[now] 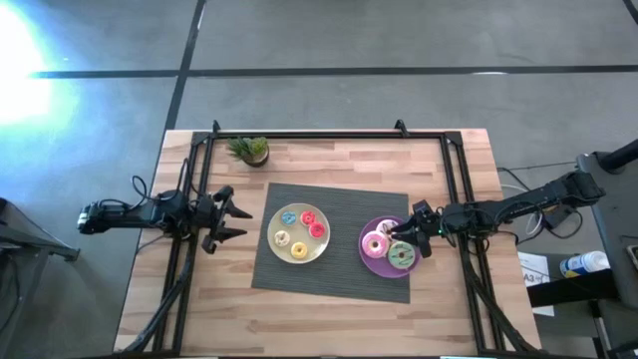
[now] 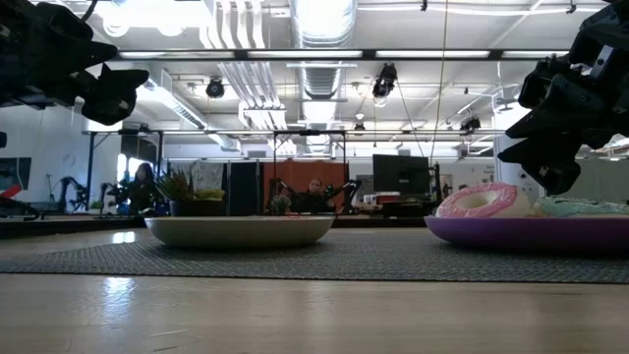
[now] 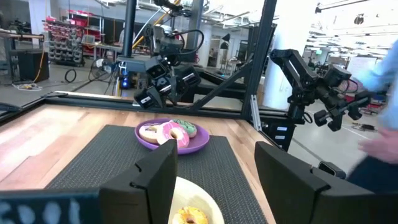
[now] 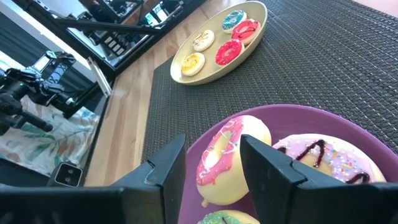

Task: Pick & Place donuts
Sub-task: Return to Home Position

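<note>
Ok so, from where I'm standing: the left gripper [image 1: 239, 222] hangs over the bare wood of the worktop [image 1: 329, 324], just off the left edge of the dark woven mat [image 1: 339, 199]. Its fingers are partly open with nothing between them.

Next along, on the mat, sits the beige plate [image 1: 299, 233] with 5 small donuts lying flat in it. There's a blue donut [image 4: 234, 18], a red donut [image 4: 247, 27], a second red donut [image 4: 228, 51], a cream donut [image 4: 203, 41] and a yellow donut [image 4: 191, 62]. None are stacked.

Right of that, at the mat's right edge, the purple plate [image 2: 521, 233] holds 3 bigger ones packed close together: a pink donut [image 4: 224, 165], a green donut [image 1: 402, 256] and a white-pink donut [image 4: 329, 158] with dark drizzle.

The right gripper [image 1: 403, 239] hovers over the right part of that plate. Its fingers are parted and gripping nothing, with the pink donut just past the gap between them.

Small potted plant [image 1: 249, 150] at the back of the worktop.
</note>
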Robot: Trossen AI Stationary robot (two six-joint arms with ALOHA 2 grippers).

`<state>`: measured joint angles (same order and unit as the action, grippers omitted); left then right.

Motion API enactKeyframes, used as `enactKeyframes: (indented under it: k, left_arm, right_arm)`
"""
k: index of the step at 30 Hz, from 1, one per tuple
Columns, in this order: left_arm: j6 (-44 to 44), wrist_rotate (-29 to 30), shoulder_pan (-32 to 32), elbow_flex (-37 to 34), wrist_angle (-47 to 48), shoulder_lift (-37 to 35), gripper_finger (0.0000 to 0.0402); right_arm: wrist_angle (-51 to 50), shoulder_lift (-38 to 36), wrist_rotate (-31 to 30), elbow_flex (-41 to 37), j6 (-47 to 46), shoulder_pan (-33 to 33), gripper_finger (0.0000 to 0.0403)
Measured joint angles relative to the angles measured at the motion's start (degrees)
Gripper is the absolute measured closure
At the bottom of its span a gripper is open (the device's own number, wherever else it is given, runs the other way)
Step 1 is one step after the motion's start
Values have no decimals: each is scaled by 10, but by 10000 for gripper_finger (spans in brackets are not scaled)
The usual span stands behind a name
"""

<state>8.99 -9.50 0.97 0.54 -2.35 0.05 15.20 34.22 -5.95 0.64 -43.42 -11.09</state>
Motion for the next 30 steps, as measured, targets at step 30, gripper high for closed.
enactKeyframes:
  k: [30]
  left_arm:
    - [0, 0, 0, 0, -1, 0, 212]
  right_arm:
    - [-81, -292, 206, -1, 305, 144, 259]
